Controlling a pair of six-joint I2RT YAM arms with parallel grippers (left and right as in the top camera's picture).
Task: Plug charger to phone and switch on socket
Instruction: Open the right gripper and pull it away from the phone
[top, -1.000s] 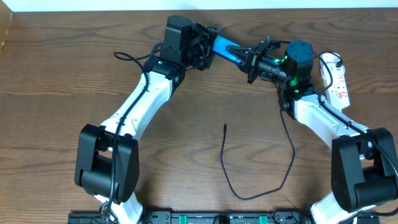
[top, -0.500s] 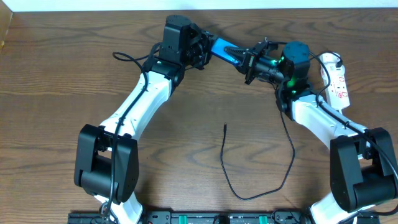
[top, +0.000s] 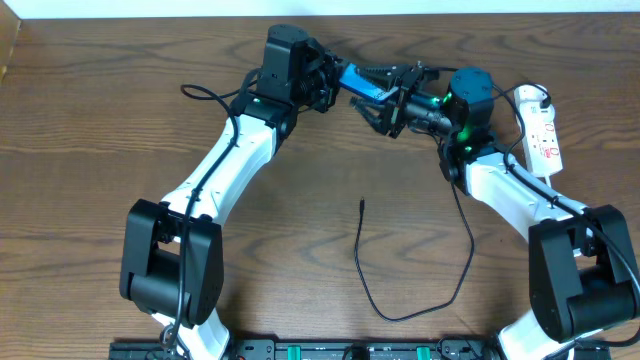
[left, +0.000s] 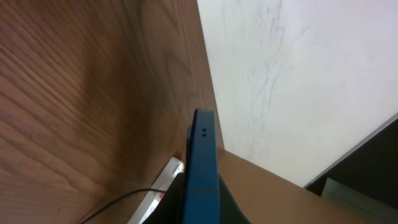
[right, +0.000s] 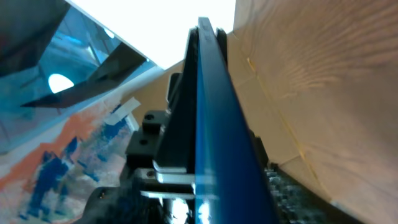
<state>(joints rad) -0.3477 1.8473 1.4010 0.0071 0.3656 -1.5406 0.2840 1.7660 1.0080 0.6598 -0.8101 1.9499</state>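
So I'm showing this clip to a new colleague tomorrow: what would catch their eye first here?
The bright blue phone, at the far middle of the table between the left hand and the right hand. Next, the thin black charger cable lying loose in a curve on the wood nearer the front, its tip plugged into nothing. The white power strip sits at the far right.

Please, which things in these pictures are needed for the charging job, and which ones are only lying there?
Needed for the job:
- the phone, at the top middle
- the charger, lying loose on the table
- the socket, at the far right

Only lying there:
- nothing; the thin black wire at the upper left is the left arm's own cable
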